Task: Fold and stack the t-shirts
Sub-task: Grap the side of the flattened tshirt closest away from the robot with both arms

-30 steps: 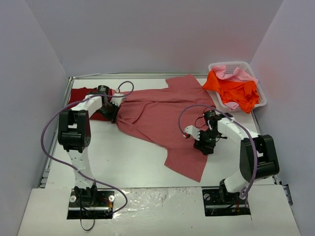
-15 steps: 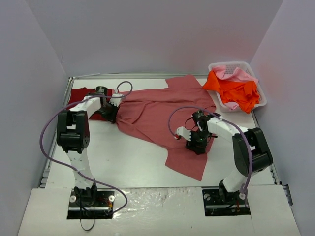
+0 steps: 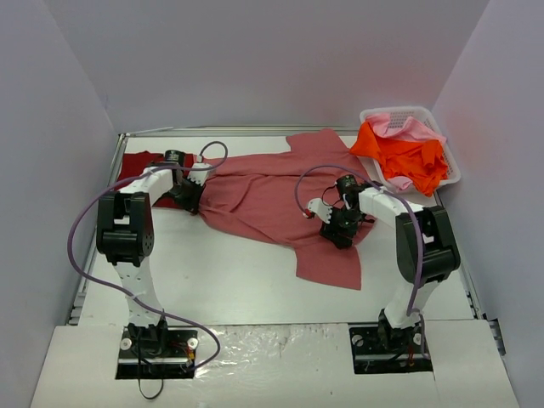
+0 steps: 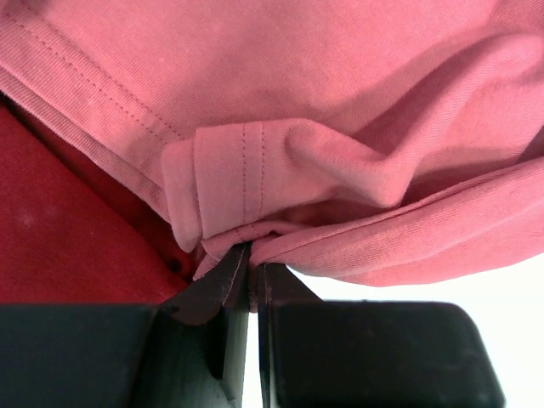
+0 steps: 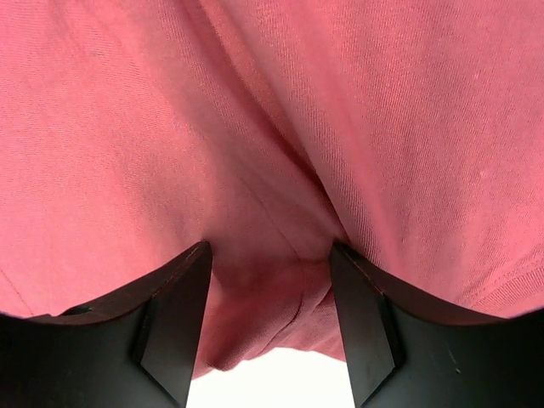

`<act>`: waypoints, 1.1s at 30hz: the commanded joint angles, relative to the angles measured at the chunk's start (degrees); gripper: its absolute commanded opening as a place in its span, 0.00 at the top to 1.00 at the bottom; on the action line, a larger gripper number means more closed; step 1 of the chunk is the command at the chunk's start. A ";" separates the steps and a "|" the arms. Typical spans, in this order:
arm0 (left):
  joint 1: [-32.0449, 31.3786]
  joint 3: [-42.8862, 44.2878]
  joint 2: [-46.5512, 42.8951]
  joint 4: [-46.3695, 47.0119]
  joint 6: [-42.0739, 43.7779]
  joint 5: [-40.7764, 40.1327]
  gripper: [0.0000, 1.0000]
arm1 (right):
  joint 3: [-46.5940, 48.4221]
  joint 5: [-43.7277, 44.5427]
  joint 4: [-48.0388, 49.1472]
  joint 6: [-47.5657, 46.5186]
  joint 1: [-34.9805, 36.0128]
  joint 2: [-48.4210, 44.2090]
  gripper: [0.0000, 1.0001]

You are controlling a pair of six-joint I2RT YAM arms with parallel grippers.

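The rose shirt lies spread mid-table — the left gripper is pinched tight on its left hem, the right gripper parted, cloth bunched between its fingers.

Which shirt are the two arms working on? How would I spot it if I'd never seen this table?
Start at the white table. The rose-red t-shirt is the big cloth spread across its middle, between the left gripper and right gripper. It is paler than the dark crimson shirt at far left, and lies outside the basket.
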 commanded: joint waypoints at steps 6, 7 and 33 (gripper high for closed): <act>0.68 -1.14 -3.45 -0.39 0.07 -2.53 0.98 | 3.50 -2.36 -9.22 0.23 0.09 -12.48 0.44; 0.68 -1.31 -3.62 -0.39 0.24 -2.61 0.98 | 3.32 -2.45 -10.28 -0.30 0.09 -13.81 0.43; 1.47 -2.81 -4.33 -0.48 0.86 -3.49 0.98 | -10.83 12.50 -18.12 -0.05 15.28 -19.01 0.46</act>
